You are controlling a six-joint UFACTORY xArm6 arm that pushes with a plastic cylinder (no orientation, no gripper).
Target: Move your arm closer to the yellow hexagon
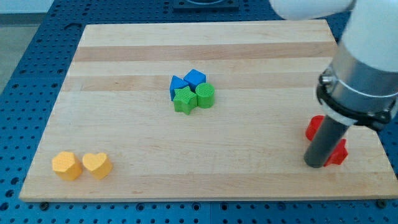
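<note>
so the yellow hexagon [66, 166] is sitting way down in the bottom left corner of the desk [199, 50], right beside a yellow heart [97, 165], the two nearly touching. the arm is about as far from it as it could be: the rod comes down at the view's right edge and its tip [316, 164] sits between two red blocks, one red block [315, 127] peeking out behind the rod and another red block [338, 153] just beside it at the bottom right. can't make out the red shapes, the rod covers too much of them.

there's no tool that opens or clenches on this thing, it's just a plain rod, so nothing is being grasped.

in the middle there's a tight little cluster: a blue triangle-ish block [176, 85], a blue pentagon-looking block [194, 78], a green star [185, 99] and a green cylinder [206, 95], all touching.

my guess is the tip needs a long sweep left along the bottom of the desk, and going low should keep it clear of that middle cluster.
</note>
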